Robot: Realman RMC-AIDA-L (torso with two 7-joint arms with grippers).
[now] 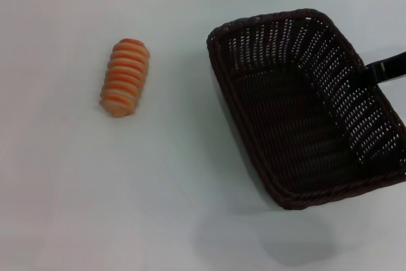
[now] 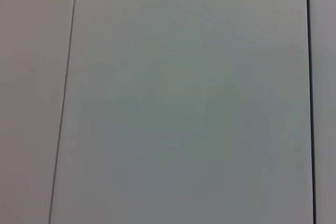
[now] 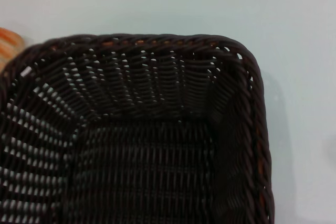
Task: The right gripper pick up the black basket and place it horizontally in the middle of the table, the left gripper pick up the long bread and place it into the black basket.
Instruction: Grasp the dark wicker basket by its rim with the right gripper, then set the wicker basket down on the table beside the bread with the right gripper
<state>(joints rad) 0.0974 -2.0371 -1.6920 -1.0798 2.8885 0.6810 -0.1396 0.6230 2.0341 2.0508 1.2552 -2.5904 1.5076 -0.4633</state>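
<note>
Lying on the table (image 1: pixel 76 176), the bread (image 1: pixel 125 77) sits left, well apart from the basket (image 1: pixel 304 112) at right. Right gripper (image 1: pixel 387 68) meets the basket's right rim; whether it grips cannot be told. Left gripper is unseen.

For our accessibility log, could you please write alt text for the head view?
A large black basket sits tilted at the right of the white table, the right hand at its far right rim. The long bread lies apart on the left.
</note>
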